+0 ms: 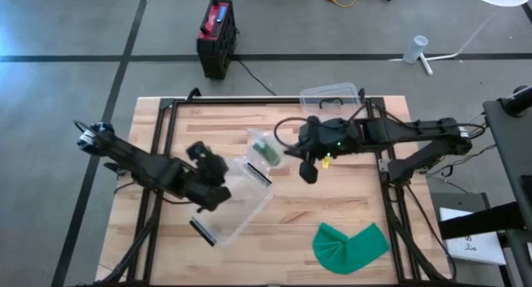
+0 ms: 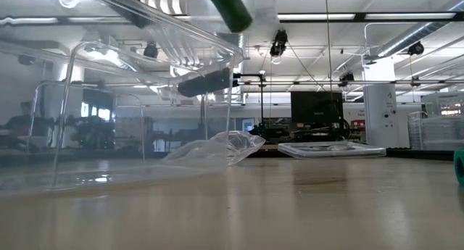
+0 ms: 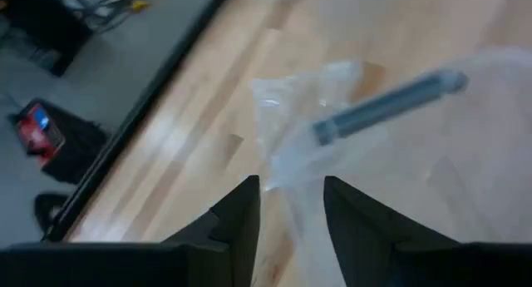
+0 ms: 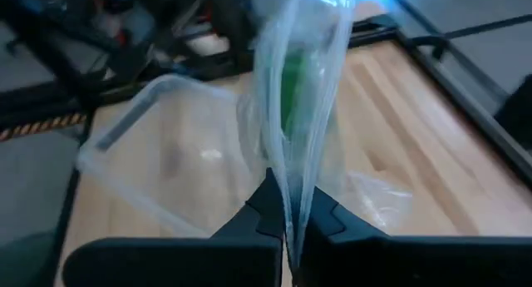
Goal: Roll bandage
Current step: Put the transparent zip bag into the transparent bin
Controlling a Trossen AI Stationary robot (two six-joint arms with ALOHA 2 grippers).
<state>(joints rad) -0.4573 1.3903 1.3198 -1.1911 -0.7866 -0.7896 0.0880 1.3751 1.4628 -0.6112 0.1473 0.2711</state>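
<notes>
A: Where is your bandage right now?

B: There are two green things. A rolled green bandage (image 1: 268, 150) sits inside a clear zip bag (image 1: 259, 160) near the middle of the surface, toward the far edge. A loose green bandage (image 1: 350, 246) lies fanned out flat near the near right corner, untouched.

A: And your tools?

B: Your right tool (image 4: 289, 223) is clenched on the thin plastic of that bag, holding it up so the roll hangs inside. Your left tool (image 3: 291, 210) stands partly parted above a clear plastic lid toward the near left.

A: So which step are you in?

B: It looks like bag handling rather than rolling. The loose bandage is not yet rolled.

A: What does the next move call for?

B: Probably steadying the bag with one tool while the other works its opening. The film is slippery and limp, so pinch near the zip strip (image 1: 260, 173)
</notes>
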